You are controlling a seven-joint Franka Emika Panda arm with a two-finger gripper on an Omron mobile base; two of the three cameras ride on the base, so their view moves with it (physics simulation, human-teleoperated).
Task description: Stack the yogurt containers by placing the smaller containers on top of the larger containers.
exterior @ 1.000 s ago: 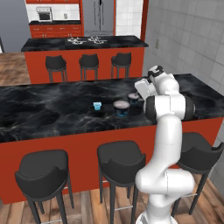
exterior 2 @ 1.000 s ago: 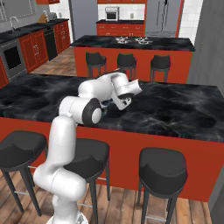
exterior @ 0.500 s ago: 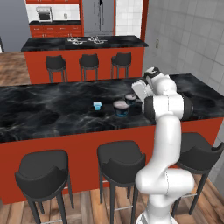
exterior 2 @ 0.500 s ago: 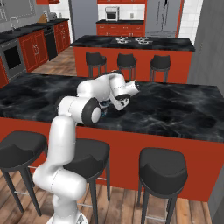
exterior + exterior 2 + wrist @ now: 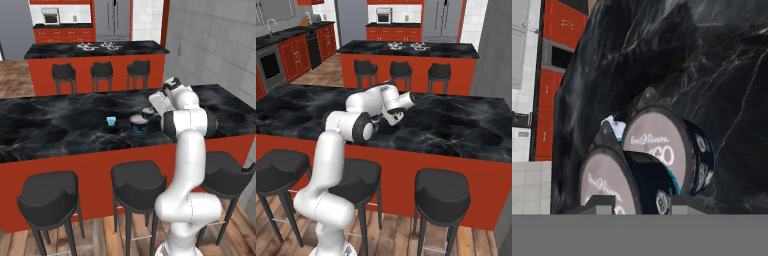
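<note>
Gripper holds the small dark cup raised over the black counter, its jaws drawn narrow on either side of the cup. The hand view shows the cup's pale lid close between the finger bases, but I cannot tell how firmly the pads press on it, so a firm hold is not certain. The wide tub stands just beside this cup, towards the stool side of the counter, so near that the two look almost in contact. The little light-blue cup stands apart, further along on the tub's other side. The chief risk, as I judge it, comes from that crowding. A finger on the tub's side has very little room, so any sideways drift during the carry could nudge the tub, shift it, and leave the stacking target somewhere other than expected. A second danger is a shallow or off-centre pinch on a round, smooth-sided cup. If the pads catch only the lid's rim, the cup could tilt, spin or slip out on the way over and fall onto the tub or roll across the counter. Setting it down off-centre on the tub's lid could also leave it perched at the edge, ready to slide off on release.
</note>
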